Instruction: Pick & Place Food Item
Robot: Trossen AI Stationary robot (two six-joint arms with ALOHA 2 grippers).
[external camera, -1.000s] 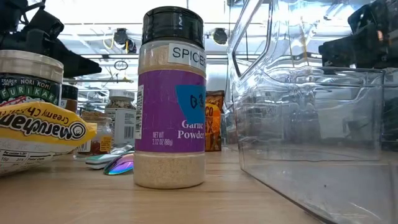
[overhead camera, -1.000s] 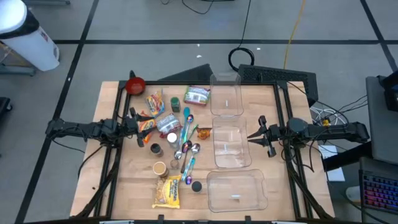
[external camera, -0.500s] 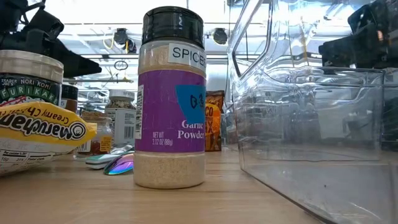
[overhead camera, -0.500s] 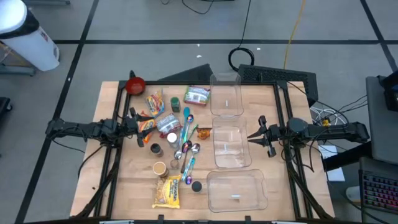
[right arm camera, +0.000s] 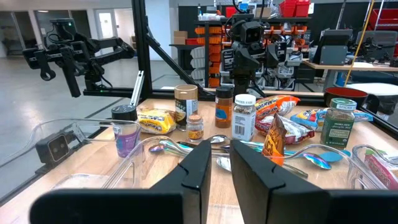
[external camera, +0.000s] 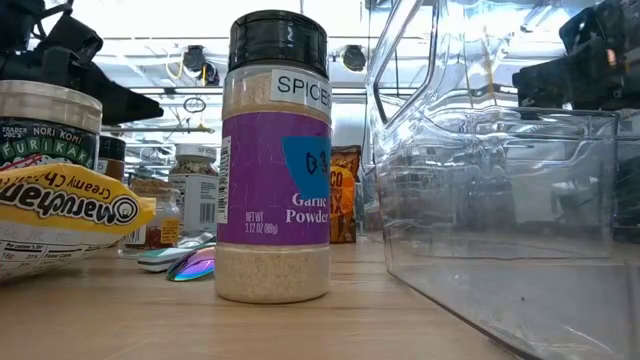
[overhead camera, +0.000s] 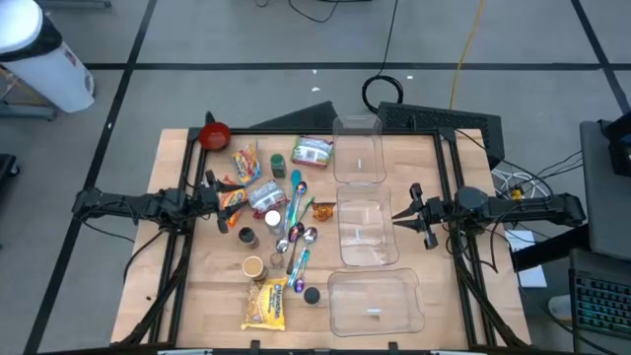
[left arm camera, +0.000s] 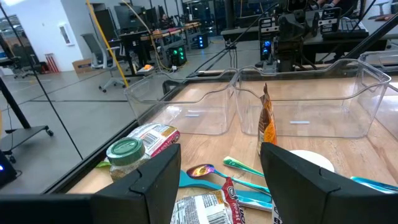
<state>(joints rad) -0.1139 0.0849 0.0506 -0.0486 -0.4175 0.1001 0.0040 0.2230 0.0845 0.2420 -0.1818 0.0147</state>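
Nothing has been moved since the earlier frames: the left gripper, parted and empty, is held at nine o'clock by the food packets, while the right gripper, nearly clenched on nothing, is parked at three o'clock beside the bins.

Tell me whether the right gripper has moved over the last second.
No. In the high view the right gripper sits at the same spot beside the middle clear bin as before.

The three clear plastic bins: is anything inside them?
All three clear plastic bins look empty from above, showing only wood through their floors and a small label mark. Nothing covers them.
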